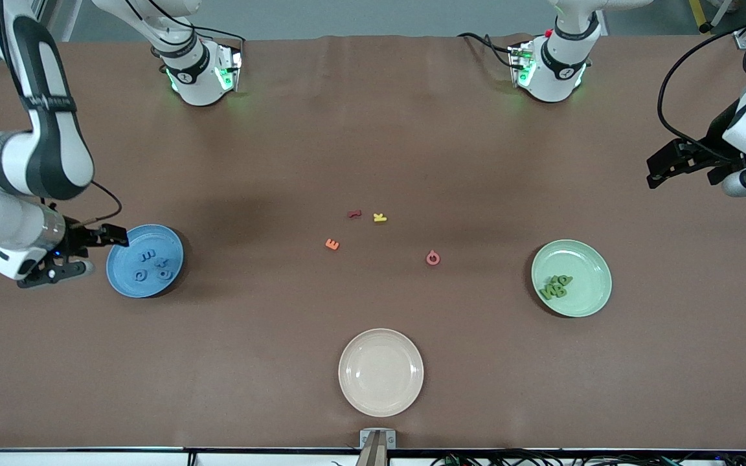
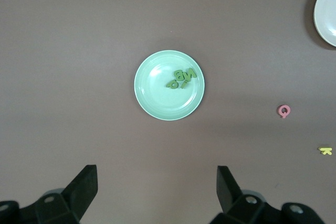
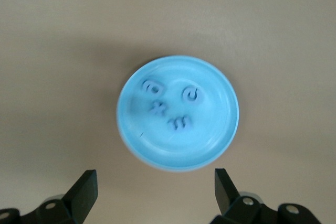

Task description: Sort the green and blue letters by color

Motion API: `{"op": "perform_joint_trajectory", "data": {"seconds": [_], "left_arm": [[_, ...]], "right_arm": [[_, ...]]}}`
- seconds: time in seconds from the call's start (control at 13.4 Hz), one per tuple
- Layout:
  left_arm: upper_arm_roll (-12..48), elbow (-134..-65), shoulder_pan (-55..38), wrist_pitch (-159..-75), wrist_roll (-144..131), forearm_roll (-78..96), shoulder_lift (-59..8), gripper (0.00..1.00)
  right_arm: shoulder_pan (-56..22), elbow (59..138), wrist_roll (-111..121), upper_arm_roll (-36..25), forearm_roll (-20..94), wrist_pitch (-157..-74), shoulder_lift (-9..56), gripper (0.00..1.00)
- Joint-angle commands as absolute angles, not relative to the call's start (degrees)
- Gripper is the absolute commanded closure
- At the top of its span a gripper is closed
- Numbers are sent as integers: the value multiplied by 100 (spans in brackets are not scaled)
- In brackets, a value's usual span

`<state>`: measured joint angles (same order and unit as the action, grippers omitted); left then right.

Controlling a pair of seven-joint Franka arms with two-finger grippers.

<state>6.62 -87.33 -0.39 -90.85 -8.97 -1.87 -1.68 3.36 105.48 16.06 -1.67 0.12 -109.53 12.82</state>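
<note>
Several blue letters point(image 1: 162, 262) lie on a blue plate point(image 1: 124, 259) toward the right arm's end of the table. The right wrist view shows them point(image 3: 159, 108) spread on that plate point(image 3: 210, 129). My right gripper point(image 1: 91, 251) hangs open and empty just off the plate's edge point(image 3: 156, 190). Several green letters point(image 1: 561, 285) sit bunched on a light green plate point(image 1: 590, 272) toward the left arm's end. My left gripper point(image 1: 661, 169) is open and empty, high over the table past that plate. Its wrist view shows the green letters point(image 2: 182, 78) on the plate point(image 2: 152, 103), well clear of the gripper point(image 2: 157, 187).
A dark red letter point(image 1: 354, 213), a yellow letter point(image 1: 380, 217), an orange letter point(image 1: 332, 244) and a pink ring-shaped letter point(image 1: 433, 258) lie loose mid-table. An empty cream plate point(image 1: 381, 372) sits nearer the front camera.
</note>
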Motion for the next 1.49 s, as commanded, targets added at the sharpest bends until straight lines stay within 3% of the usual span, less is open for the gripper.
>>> {"op": "perform_joint_trajectory", "data": {"seconds": [0.0, 0.3, 0.52, 0.82, 1.42], "left_arm": [[668, -8728, 0, -9114, -800, -79, -167, 0], [668, -8728, -9, -9114, -800, -79, -167, 0], [668, -8719, 0, -9123, -800, -79, -176, 0], [668, -8719, -9, -9123, -800, -79, -167, 0], [668, -8710, -26, -9123, -809, -79, -167, 0]], "right_arm": [[273, 9769, 1038, -132, -44, -9901, 1116, 1], [176, 8388, 826, -149, -70, -8573, 1108, 1], [158, 7893, 651, -149, -123, -7920, 898, 1], [184, 7980, 607, -158, -141, -7910, 528, 1], [193, 9448, 580, -167, -132, -8824, -369, 1]]}}
